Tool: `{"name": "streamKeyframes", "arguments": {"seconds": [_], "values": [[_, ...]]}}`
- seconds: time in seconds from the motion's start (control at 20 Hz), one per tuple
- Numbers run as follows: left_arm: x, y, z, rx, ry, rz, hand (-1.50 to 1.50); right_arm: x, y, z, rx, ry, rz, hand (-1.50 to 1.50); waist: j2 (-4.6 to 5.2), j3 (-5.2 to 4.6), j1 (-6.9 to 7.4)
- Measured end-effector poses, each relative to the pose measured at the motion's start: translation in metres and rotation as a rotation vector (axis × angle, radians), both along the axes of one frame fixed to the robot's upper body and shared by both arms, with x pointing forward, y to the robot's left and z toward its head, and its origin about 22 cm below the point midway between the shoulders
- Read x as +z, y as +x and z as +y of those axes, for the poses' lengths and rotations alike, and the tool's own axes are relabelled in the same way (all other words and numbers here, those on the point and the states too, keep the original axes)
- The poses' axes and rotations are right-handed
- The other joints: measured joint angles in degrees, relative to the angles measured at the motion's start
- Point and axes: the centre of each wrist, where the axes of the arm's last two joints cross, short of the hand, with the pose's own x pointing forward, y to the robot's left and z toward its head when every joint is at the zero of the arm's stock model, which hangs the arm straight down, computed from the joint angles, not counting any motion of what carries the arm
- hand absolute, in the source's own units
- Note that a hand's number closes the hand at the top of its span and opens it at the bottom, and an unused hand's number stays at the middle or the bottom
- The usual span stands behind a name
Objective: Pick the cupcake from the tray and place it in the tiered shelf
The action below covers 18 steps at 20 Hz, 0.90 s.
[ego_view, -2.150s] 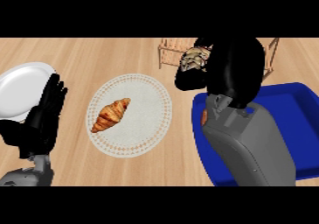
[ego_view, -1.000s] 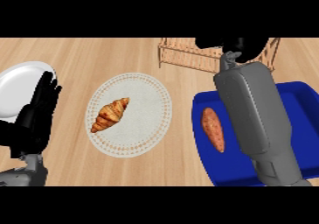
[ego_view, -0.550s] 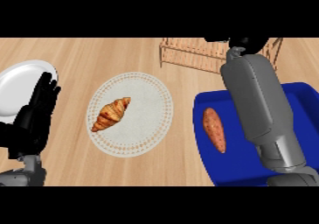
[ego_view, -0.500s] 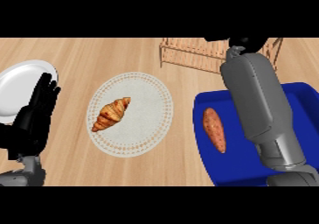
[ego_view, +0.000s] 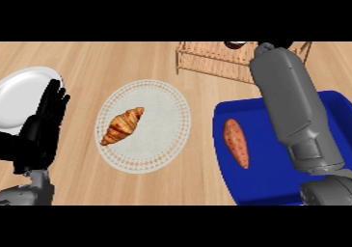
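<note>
Head view: right robot hand (ego_view: 277,44) cut off above tiered shelf (ego_view: 207,60), grip unclear.

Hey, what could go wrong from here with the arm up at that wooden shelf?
1. The right forearm reaches the tiered shelf at the view's top edge, where the cupcake's lower part shows; a release there might miss a tier.
2. Pulling back, the forearm could catch the shelf's wooden frame and shift it.
3. It hangs above the blue tray and sweet potato, so a low retreat might brush them.
</note>
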Motion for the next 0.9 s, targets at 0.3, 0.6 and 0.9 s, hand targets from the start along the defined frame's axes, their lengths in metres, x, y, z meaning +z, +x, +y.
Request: {"name": "streamKeyframes", "arguments": {"seconds": [0.3,0.6,0.9], "values": [[0.000,-0.001,-0.002,0.005,-0.002,-0.001,0.00,0.017,0.001,-0.005,0.033,0.056,-0.120,-1.50,-0.18,0.00,-0.34],[0.002,-0.001,-0.004,0.021,0.001,0.001,0.00,0.039,-0.007,-0.025,-0.040,0.110,-0.218,-1.50,-0.49,-0.03,-1.16],[-0.004,-0.002,0.005,0.047,0.007,0.015,0.00,0.051,-0.035,-0.054,-0.153,0.176,-0.232,-1.50,-1.05,-0.06,-2.72]]}}
